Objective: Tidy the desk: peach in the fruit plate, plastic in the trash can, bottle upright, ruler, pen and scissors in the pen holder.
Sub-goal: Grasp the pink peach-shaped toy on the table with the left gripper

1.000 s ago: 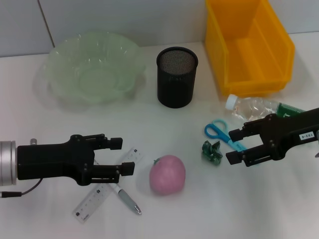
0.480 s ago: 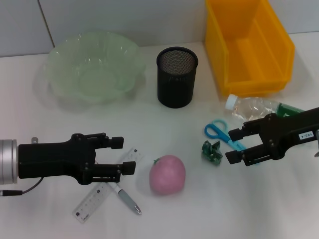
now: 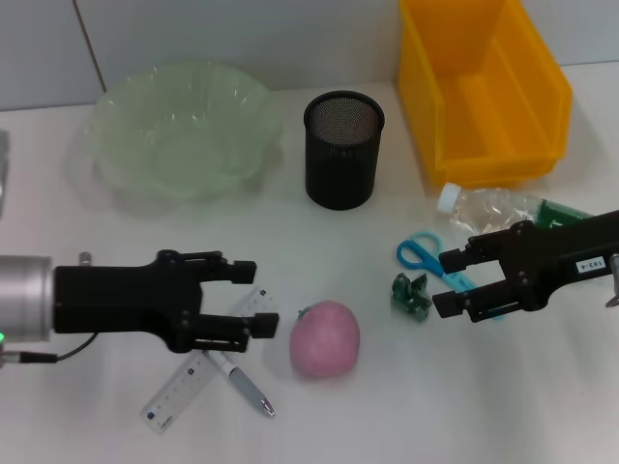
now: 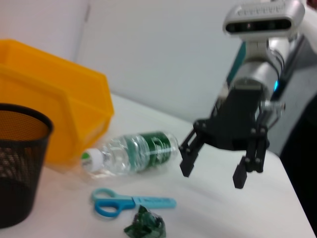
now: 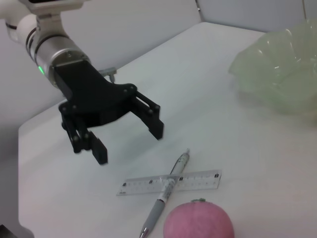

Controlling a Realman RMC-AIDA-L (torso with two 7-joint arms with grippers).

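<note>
Nearby, the round pink peach with a small green stem sits on the white table, right of the clear plastic ruler and silver pen, which cross diagonally. The left gripper hovers open over them. The right gripper hangs open above the blue-handled scissors, handles pointing left.

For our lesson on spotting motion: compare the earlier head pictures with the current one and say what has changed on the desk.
The left gripper, open and empty, has slid toward the peach, over the ruler and pen. The right gripper, also open, has edged slightly closer to the scissors. Nothing was taken hold of or let go. The bottle, plastic scrap and pen holder lie as before.
</note>
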